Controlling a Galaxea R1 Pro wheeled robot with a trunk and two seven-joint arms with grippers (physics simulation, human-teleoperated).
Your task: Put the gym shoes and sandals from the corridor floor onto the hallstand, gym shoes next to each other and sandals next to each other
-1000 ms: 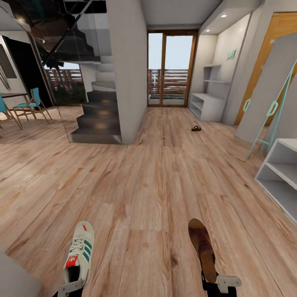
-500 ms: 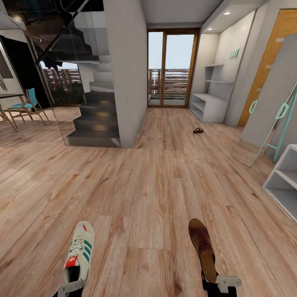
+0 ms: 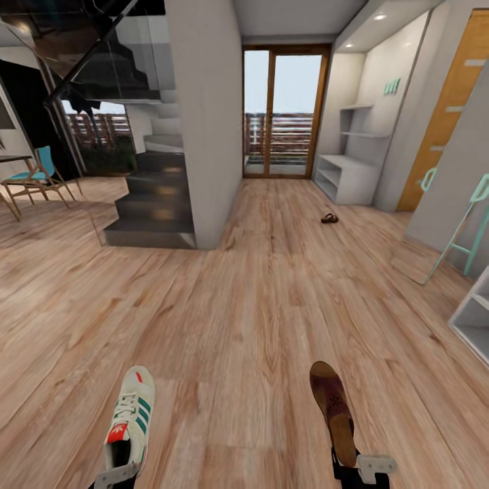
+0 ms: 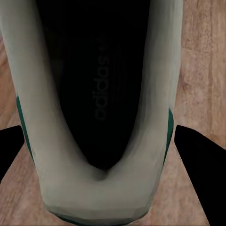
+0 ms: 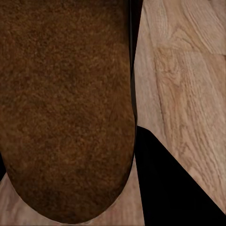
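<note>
A cream-white gym shoe (image 3: 130,421) with green stripes is held by its heel in my left gripper (image 3: 115,473), low at the left of the head view. In the left wrist view the gym shoe (image 4: 99,94) sits between the dark fingers (image 4: 200,160). My right gripper (image 3: 356,468) is shut on the heel of a brown sandal (image 3: 333,406), whose insole (image 5: 66,103) lies beside one finger (image 5: 172,181). Another sandal (image 3: 329,218) lies on the corridor floor (image 3: 244,299) far ahead. The grey hallstand (image 3: 346,178) stands beyond it, against the right wall.
A grey staircase (image 3: 153,210) and a pillar (image 3: 204,122) stand ahead on the left, with glass doors (image 3: 282,112) at the corridor's end. A teal ladder frame (image 3: 468,224) and a white shelf bench (image 3: 475,316) line the right side. Chairs (image 3: 30,180) stand far left.
The whole view has shifted: the bench and ladder slid toward the right edge and the far sandal and hallstand sit slightly further right. Both held shoes stay in place in the grippers.
</note>
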